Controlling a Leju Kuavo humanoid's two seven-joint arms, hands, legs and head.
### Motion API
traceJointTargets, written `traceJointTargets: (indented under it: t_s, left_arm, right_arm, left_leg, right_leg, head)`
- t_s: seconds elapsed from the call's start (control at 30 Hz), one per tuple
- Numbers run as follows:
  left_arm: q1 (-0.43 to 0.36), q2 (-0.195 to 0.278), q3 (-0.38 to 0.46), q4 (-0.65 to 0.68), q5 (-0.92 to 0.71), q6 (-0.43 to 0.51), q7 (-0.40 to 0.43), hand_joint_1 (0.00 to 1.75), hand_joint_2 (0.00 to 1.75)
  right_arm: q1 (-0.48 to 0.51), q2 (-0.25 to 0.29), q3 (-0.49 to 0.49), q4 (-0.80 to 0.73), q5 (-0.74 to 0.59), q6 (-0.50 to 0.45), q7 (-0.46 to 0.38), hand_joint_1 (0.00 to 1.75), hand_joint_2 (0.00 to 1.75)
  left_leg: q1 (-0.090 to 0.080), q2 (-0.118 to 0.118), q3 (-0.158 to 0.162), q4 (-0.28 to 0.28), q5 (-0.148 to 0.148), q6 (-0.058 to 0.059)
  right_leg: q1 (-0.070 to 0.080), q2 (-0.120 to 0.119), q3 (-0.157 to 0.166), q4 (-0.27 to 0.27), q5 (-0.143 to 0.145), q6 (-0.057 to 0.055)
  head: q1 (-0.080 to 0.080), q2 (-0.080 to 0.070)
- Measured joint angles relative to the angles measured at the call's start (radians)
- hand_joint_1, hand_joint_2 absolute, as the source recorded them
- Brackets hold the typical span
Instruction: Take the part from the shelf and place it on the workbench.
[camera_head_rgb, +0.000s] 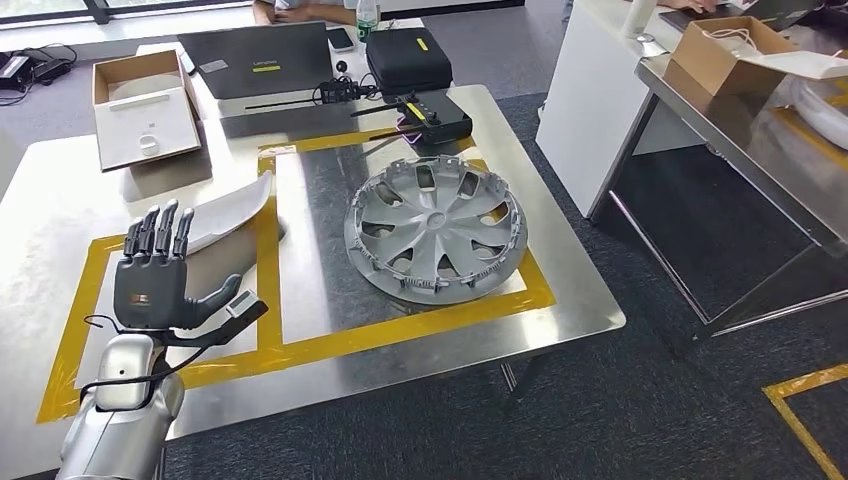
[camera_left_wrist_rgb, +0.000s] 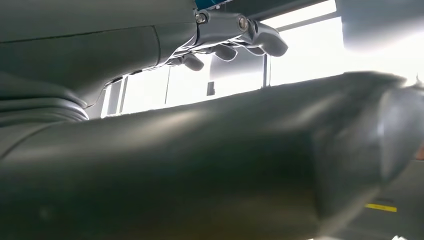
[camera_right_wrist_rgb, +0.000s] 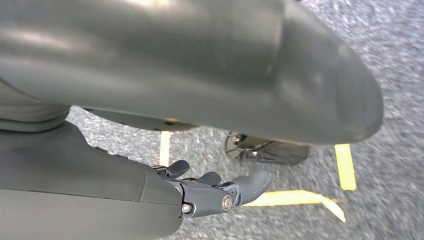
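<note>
a: where's our part? we see a white curved panel (camera_head_rgb: 225, 215) lying on the table (camera_head_rgb: 560, 290), in the yellow-taped bay just beside the hubcap (camera_head_rgb: 436, 230), on the side away from the table's outer edge.

b: our left hand (camera_head_rgb: 155, 280) hovers over the panel's near end, fingers straight and apart, holding nothing. the right hand (camera_right_wrist_rgb: 215, 192) hangs over carpet with taped lines; its fingers are loosely bent with nothing in them.

a: how would the panel handle?

b: we judge it a light, thin plastic shell, stiff along its length but smooth, so likely slippery. we'd take it across the narrow middle, pinching over the long edge.

a: room to move?

b: beyond the hubcap sit a black case (camera_head_rgb: 408, 60) and a laptop (camera_head_rgb: 255, 60); a cardboard box (camera_head_rgb: 145, 105) lies past the panel. the near table edge by the hubcap is open.
</note>
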Motion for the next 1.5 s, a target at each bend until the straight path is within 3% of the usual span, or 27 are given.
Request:
traceJointTargets:
  t_s: [0.07, 0.1, 0.13, 0.2, 0.27, 0.33, 0.4, 0.43, 0.53, 0.57, 0.6, 0.67, 0.7, 0.73, 0.8, 0.9, 0.97, 1.07, 1.1, 1.13, 1.2, 1.23, 1.3, 1.33, 1.4, 1.43, 1.5]
  left_arm:
    - [0.008, 0.000, 0.000, -0.001, 0.000, 0.000, 0.003, 0.00, 0.00]
    - [0.013, -0.001, 0.000, -0.002, 0.000, 0.000, 0.004, 0.00, 0.00]
    - [0.017, -0.001, 0.000, -0.003, 0.000, 0.000, 0.004, 0.00, 0.00]
    - [0.022, -0.002, 0.000, -0.006, 0.000, 0.000, 0.005, 0.00, 0.00]
    - [0.024, -0.004, 0.000, -0.010, 0.000, 0.000, 0.006, 0.00, 0.00]
    - [0.026, -0.004, 0.000, -0.013, 0.000, -0.002, 0.006, 0.00, 0.00]
    - [0.031, -0.003, 0.000, -0.020, 0.000, -0.007, 0.008, 0.00, 0.00]
    - [0.034, -0.002, 0.000, -0.024, 0.000, -0.011, 0.009, 0.00, 0.00]
    - [0.041, 0.004, 0.000, -0.033, -0.001, -0.022, 0.012, 0.00, 0.00]
    - [0.044, 0.005, 0.000, -0.035, -0.001, -0.024, 0.012, 0.00, 0.00]
    - [0.047, 0.006, 0.001, -0.037, -0.001, -0.025, 0.012, 0.00, 0.00]
    - [0.051, 0.007, 0.001, -0.040, -0.001, -0.029, 0.013, 0.00, 0.00]
    - [0.051, 0.007, 0.001, -0.042, -0.001, -0.031, 0.014, 0.00, 0.00]
    - [0.051, 0.008, 0.001, -0.045, -0.001, -0.033, 0.016, 0.00, 0.00]
    - [0.055, 0.009, 0.003, -0.054, -0.001, -0.036, 0.020, 0.00, 0.00]
    - [0.063, 0.011, 0.006, -0.064, -0.002, -0.042, 0.022, 0.00, 0.00]
    - [0.064, 0.011, 0.006, -0.068, -0.002, -0.043, 0.021, 0.00, 0.00]
    - [0.065, 0.012, 0.006, -0.071, -0.002, -0.044, 0.020, 0.00, 0.00]
    - [0.065, 0.012, 0.006, -0.070, -0.002, -0.044, 0.020, 0.00, 0.00]
    - [0.066, 0.012, 0.006, -0.070, -0.002, -0.044, 0.019, 0.00, 0.00]
    - [0.064, 0.013, 0.006, -0.069, -0.002, -0.044, 0.018, 0.00, 0.00]
    - [0.064, 0.013, 0.006, -0.069, -0.002, -0.044, 0.018, 0.00, 0.00]
    - [0.061, 0.013, 0.006, -0.068, -0.002, -0.044, 0.018, 0.00, 0.00]
    - [0.059, 0.013, 0.006, -0.067, -0.002, -0.044, 0.018, 0.00, 0.00]
    - [0.057, 0.015, 0.005, -0.065, -0.002, -0.043, 0.018, 0.00, 0.00]
    - [0.056, 0.016, 0.005, -0.062, -0.002, -0.040, 0.019, 0.00, 0.00]
    - [0.052, 0.022, 0.004, -0.053, -0.002, -0.034, 0.021, 0.00, 0.00]
  right_arm:
    - [0.000, 0.000, 0.000, 0.000, 0.001, 0.000, 0.002, 0.00, 0.00]
    - [0.000, 0.000, 0.000, 0.000, 0.001, 0.000, 0.004, 0.00, 0.00]
    - [0.000, 0.000, 0.000, 0.000, 0.001, 0.000, 0.006, 0.00, 0.00]
    - [-0.001, -0.002, 0.000, 0.000, 0.002, 0.000, 0.007, 0.00, 0.00]
    - [-0.003, -0.006, 0.000, -0.002, 0.004, 0.000, 0.007, 0.00, 0.00]
    - [-0.005, -0.009, 0.000, -0.003, 0.005, 0.000, 0.007, 0.00, 0.00]
    - [-0.005, -0.008, -0.001, -0.002, 0.006, 0.001, 0.007, 0.00, 0.00]
    - [-0.005, -0.008, -0.001, -0.002, 0.006, 0.001, 0.007, 0.00, 0.00]
    - [-0.006, -0.009, -0.001, -0.003, 0.008, 0.002, 0.010, 0.00, 0.00]
    - [-0.005, -0.009, -0.001, -0.003, 0.009, 0.002, 0.011, 0.00, 0.00]
    - [-0.005, -0.009, -0.001, -0.003, 0.009, 0.003, 0.012, 0.00, 0.00]
    - [-0.004, -0.008, -0.001, -0.003, 0.009, 0.004, 0.013, 0.00, 0.00]
    - [-0.005, -0.008, -0.001, -0.003, 0.010, 0.005, 0.012, 0.00, 0.00]
    - [-0.006, -0.009, -0.001, -0.003, 0.012, 0.006, 0.012, 0.00, 0.00]
    - [-0.006, -0.011, -0.001, -0.004, 0.016, 0.010, 0.012, 0.00, 0.00]
    - [-0.004, -0.011, -0.001, -0.004, 0.021, 0.013, 0.013, 0.00, 0.00]
    - [-0.003, -0.011, -0.001, -0.004, 0.022, 0.014, 0.012, 0.00, 0.00]
    - [-0.003, -0.011, -0.001, -0.004, 0.022, 0.014, 0.011, 0.00, 0.00]
    - [-0.003, -0.011, -0.001, -0.004, 0.022, 0.014, 0.011, 0.00, 0.00]
    - [-0.003, -0.011, -0.001, -0.004, 0.021, 0.014, 0.011, 0.00, 0.00]
    - [-0.004, -0.011, -0.001, -0.004, 0.020, 0.015, 0.010, 0.00, 0.00]
    - [-0.006, -0.012, -0.001, -0.005, 0.019, 0.015, 0.010, 0.00, 0.00]
    - [-0.009, -0.013, -0.001, -0.005, 0.018, 0.015, 0.009, 0.00, 0.00]
    - [-0.010, -0.014, -0.001, -0.006, 0.018, 0.015, 0.009, 0.00, 0.00]
    - [-0.009, -0.011, -0.001, -0.005, 0.017, 0.015, 0.009, 0.00, 0.00]
    - [-0.009, -0.010, -0.001, -0.005, 0.015, 0.014, 0.009, 0.00, 0.00]
    - [-0.010, -0.007, -0.001, -0.004, 0.010, 0.012, 0.008, 0.00, 0.00]
  left_leg:
    - [-0.004, 0.003, -0.024, 0.002, 0.017, 0.006]
    - [-0.007, 0.004, -0.035, 0.003, 0.025, 0.008]
    - [-0.011, 0.004, -0.047, 0.004, 0.033, 0.008]
    - [-0.016, 0.004, -0.064, 0.006, 0.047, 0.009]
    - [-0.018, 0.006, -0.071, 0.006, 0.059, 0.003]
    - [-0.013, 0.009, -0.072, 0.002, 0.073, -0.008]
    - [-0.012, 0.008, -0.076, -0.001, 0.079, -0.019]
    - [-0.013, 0.005, -0.083, 0.008, 0.064, -0.023]
    - [-0.006, -0.002, -0.124, 0.143, -0.061, -0.040]
    - [-0.003, -0.003, -0.136, 0.203, -0.092, -0.047]
    - [0.002, -0.003, -0.138, 0.244, -0.101, -0.054]
    - [0.012, -0.003, -0.097, 0.232, -0.055, -0.069]
    - [0.019, -0.003, -0.053, 0.177, -0.032, -0.079]
    - [0.022, -0.004, -0.002, 0.109, -0.028, -0.089]
    - [0.023, -0.008, 0.060, 0.015, -0.049, -0.082]
    - [0.019, -0.010, 0.046, 0.008, -0.049, -0.042]
    - [0.015, -0.007, 0.025, 0.012, -0.029, -0.018]
    - [0.005, -0.006, -0.017, 0.013, 0.008, 0.000]
    - [0.000, -0.006, -0.033, 0.014, 0.020, 0.003]
    - [-0.005, -0.006, -0.049, 0.014, 0.032, 0.005]
    - [-0.017, -0.006, -0.079, 0.014, 0.056, 0.009]
    - [-0.020, -0.006, -0.090, 0.014, 0.067, 0.009]
    - [-0.019, -0.004, -0.100, 0.011, 0.086, 0.004]
    - [-0.016, -0.002, -0.100, 0.007, 0.096, -0.002]
    - [-0.011, 0.000, -0.100, -0.004, 0.114, -0.014]
    - [-0.012, -0.001, -0.105, -0.003, 0.108, -0.019]
    - [-0.012, -0.004, -0.124, 0.046, 0.039, -0.030]
  right_leg:
    - [0.001, 0.000, -0.031, 0.123, -0.068, 0.003]
    - [0.002, 0.000, -0.029, 0.152, -0.073, 0.001]
    - [0.005, 0.000, -0.008, 0.143, -0.058, -0.003]
    - [0.015, 0.000, 0.086, 0.024, -0.014, -0.024]
    - [0.027, -0.004, 0.172, -0.106, -0.001, -0.046]
    - [0.036, -0.008, 0.195, -0.151, 0.002, -0.056]
    - [0.033, -0.010, 0.189, -0.166, 0.023, -0.063]
    - [0.028, -0.012, 0.184, -0.174, 0.036, -0.067]
    - [0.016, -0.015, 0.150, -0.183, 0.073, -0.071]
    - [0.013, -0.016, 0.135, -0.183, 0.083, -0.067]
    - [0.010, -0.017, 0.120, -0.181, 0.094, -0.063]
    - [-0.001, -0.019, 0.088, -0.173, 0.113, -0.051]
    - [-0.006, -0.020, 0.072, -0.165, 0.121, -0.043]
    - [-0.009, -0.020, 0.057, -0.156, 0.128, -0.034]
    - [-0.008, -0.018, 0.042, -0.144, 0.141, -0.018]
    - [-0.010, -0.014, 0.036, -0.145, 0.161, 0.001]
    - [-0.013, -0.013, 0.016, -0.107, 0.110, 0.009]
    - [-0.008, -0.013, -0.031, 0.074, -0.034, 0.007]
    - [-0.004, -0.013, -0.035, 0.125, -0.051, 0.003]
    - [0.001, -0.012, -0.025, 0.147, -0.046, -0.004]
    - [0.015, -0.010, 0.048, 0.086, -0.002, -0.029]
    - [0.024, -0.008, 0.103, 0.013, 0.002, -0.050]
    - [0.039, -0.008, 0.190, -0.113, -0.007, -0.072]
    - [0.044, -0.008, 0.208, -0.147, -0.014, -0.077]
    - [0.045, -0.009, 0.206, -0.168, 0.010, -0.075]
    - [0.042, -0.010, 0.200, -0.179, 0.024, -0.078]
    - [0.032, -0.012, 0.179, -0.195, 0.059, -0.079]
  head:
    - [0.003, 0.000]
    - [0.003, 0.000]
    - [0.004, 0.000]
    - [0.005, 0.000]
    - [0.005, 0.000]
    - [0.007, 0.000]
    - [0.010, 0.000]
    - [0.010, 0.000]
    - [0.007, 0.000]
    - [0.007, 0.000]
    - [0.006, 0.000]
    - [0.006, 0.000]
    - [0.006, 0.000]
    - [0.004, 0.000]
    - [0.000, 0.000]
    - [0.004, 0.000]
    - [0.007, 0.000]
    - [0.012, 0.000]
    - [0.013, 0.000]
    - [0.013, 0.000]
    - [0.013, 0.000]
    - [0.012, 0.000]
    - [0.012, 0.000]
    - [0.013, 0.000]
    - [0.017, 0.000]
    - [0.019, 0.000]
    - [0.017, 0.000]
